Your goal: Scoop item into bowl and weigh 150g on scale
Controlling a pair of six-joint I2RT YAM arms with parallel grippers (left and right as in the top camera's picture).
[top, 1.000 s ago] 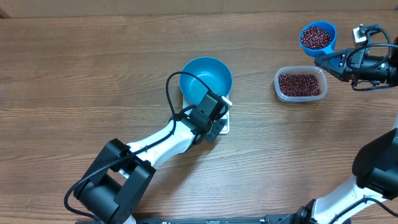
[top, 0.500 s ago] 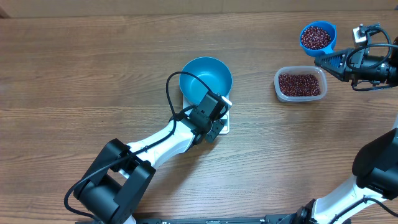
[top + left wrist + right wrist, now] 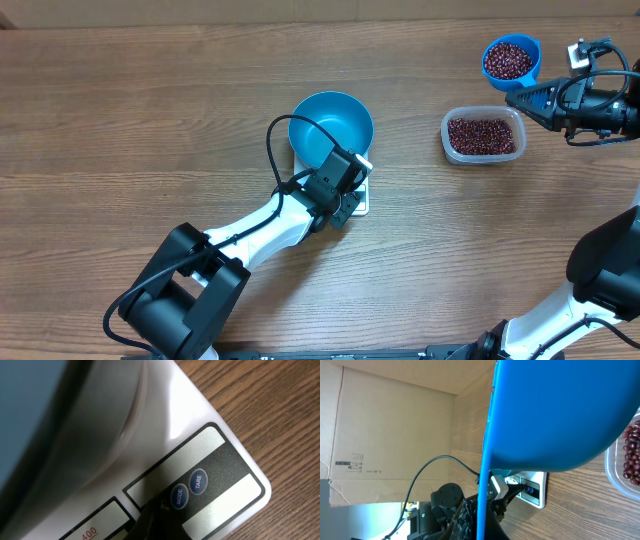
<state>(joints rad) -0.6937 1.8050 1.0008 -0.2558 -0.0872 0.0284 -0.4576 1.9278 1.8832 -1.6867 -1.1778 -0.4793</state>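
Two claws clenched: left claw (image 3: 343,208) tip at button panel of small white rectangular digital scale (image 3: 362,195); right claw (image 3: 516,98) grasping small blue handled scoop (image 3: 534,75) full of dark red-brown beans (image 3: 508,60). Round teal-blue bowl (image 3: 331,130) sits on scale, 8 o'clock from scoop, well apart across wooden worktop (image 3: 150,120).

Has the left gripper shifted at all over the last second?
No. The left gripper stays shut at the button panel of the scale, in the same spot below the bowl in the overhead view.

place: robot lab bench | evidence: wood-grain table (image 3: 120,110), cardboard panel (image 3: 395,435) behind (printed shipping marks)
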